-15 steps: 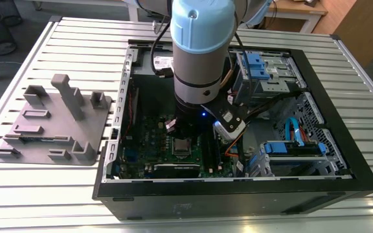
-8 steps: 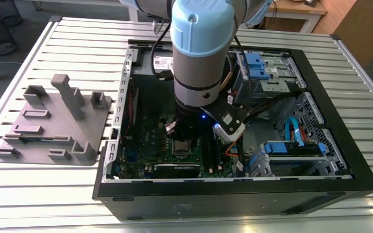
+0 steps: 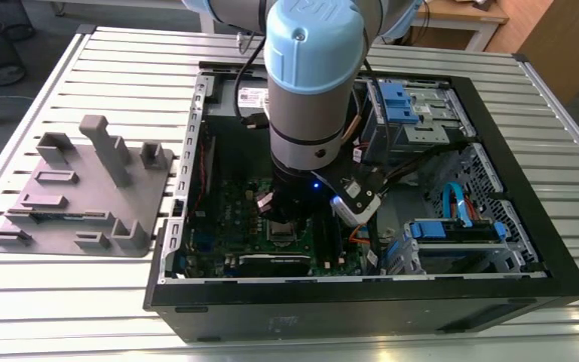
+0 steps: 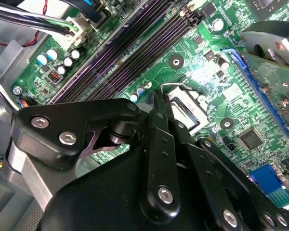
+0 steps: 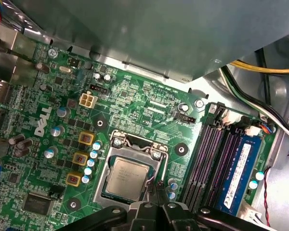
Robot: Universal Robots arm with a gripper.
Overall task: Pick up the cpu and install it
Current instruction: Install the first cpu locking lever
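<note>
The cpu [image 5: 127, 177], a small square chip with a pale metal top, lies flat inside the dark metal-rimmed socket frame [image 5: 104, 179] on the green motherboard [image 5: 149, 103]. My gripper [image 5: 155, 186] hangs just over one corner of the chip, its thin black fingertips [image 5: 160, 188] drawn together with nothing between them. In the second wrist view the gripper [image 4: 156, 98] points down at the socket [image 4: 188, 113]. In the exterior view the arm reaches into the open computer case, with the gripper [image 3: 284, 215] low over the socket [image 3: 283, 235].
Purple memory slots [image 5: 212, 163] and a blue memory stick [image 5: 238, 173] run beside the socket. Cables [image 5: 250, 103] and drive bays [image 3: 421, 113] crowd the case [image 3: 370, 298]. A grey plastic tray with upright posts [image 3: 78, 196] stands on the slatted table [image 3: 28, 302] at the exterior view's left.
</note>
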